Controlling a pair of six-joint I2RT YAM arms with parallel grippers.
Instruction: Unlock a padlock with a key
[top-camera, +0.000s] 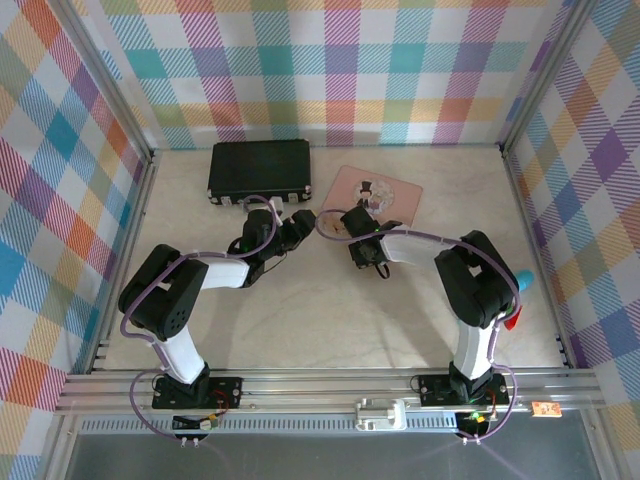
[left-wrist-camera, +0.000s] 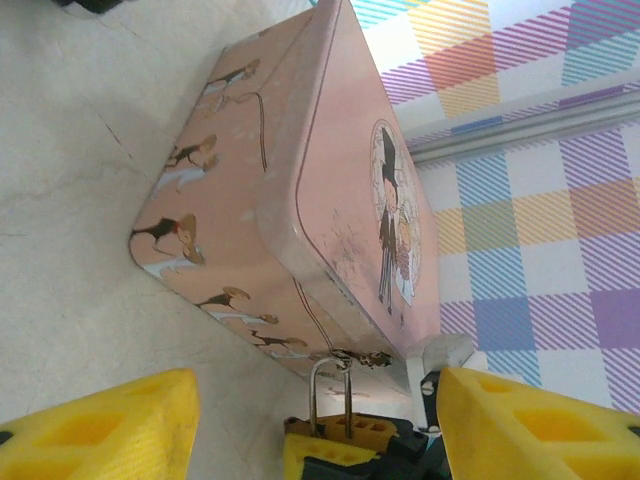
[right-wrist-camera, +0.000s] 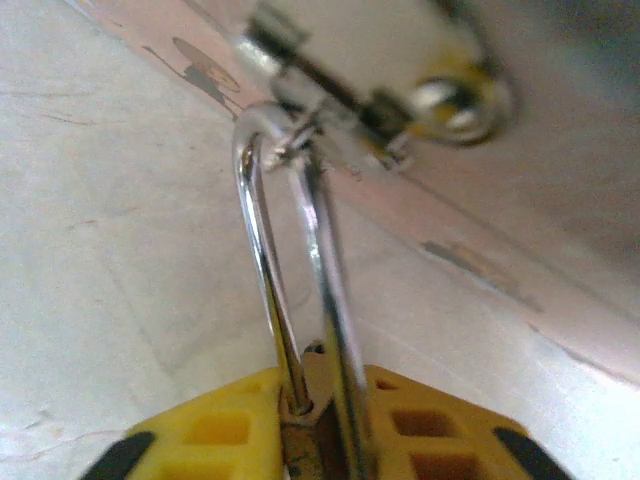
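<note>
padlock is hung by its shackle from the hasp on the front wall of the pink tin, with the body just clear of the tin. padlock body is pinched by the right fingers. left fingers are held spread just to the left of the tin, pointing towards the padlock. tin is laid flat on the surface.
</note>
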